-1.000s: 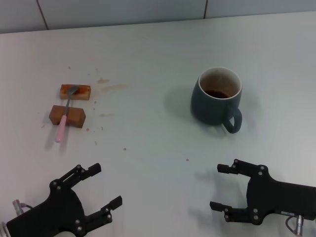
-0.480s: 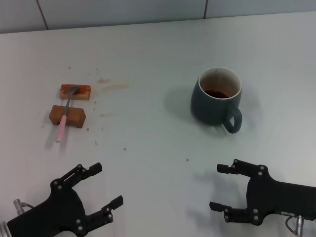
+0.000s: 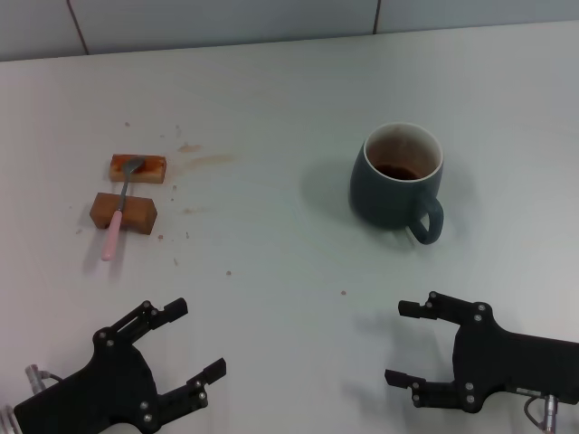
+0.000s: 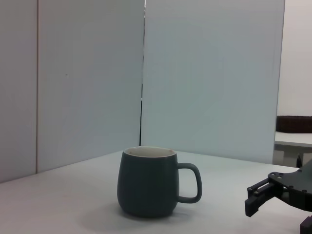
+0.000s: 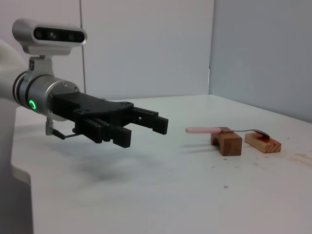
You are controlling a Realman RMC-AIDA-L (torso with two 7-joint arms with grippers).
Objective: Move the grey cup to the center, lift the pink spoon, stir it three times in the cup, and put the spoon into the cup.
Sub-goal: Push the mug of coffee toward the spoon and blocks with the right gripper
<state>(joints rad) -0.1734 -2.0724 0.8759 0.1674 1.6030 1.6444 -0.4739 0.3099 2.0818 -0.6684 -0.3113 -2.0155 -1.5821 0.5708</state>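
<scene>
The right gripper, a black two-fingered pincer, hovers low over the white table at the near right, its fingers spread wide with nothing between them. Just beyond it, farther from the robot and slightly toward the left arm's side, stands the grey cup, a dark blue-grey ceramic mug with a pale inside and a little brown liquid at the bottom. The cup is upright, its loop handle turned toward the right gripper, and it stands apart from the fingertips.

The left gripper, an identical black pincer, hangs at the near left, also wide open and empty. Ahead of it, well apart, lies the pink spoon, a slim spoon with a pale pink handle and grey metal bowl. It is propped across two small brown wooden blocks: the handle rests on the nearer block with its end jutting toward the left gripper, and the bowl sits on the farther block. Brownish specks and a smear mark the table beside the blocks, toward the cup.
</scene>
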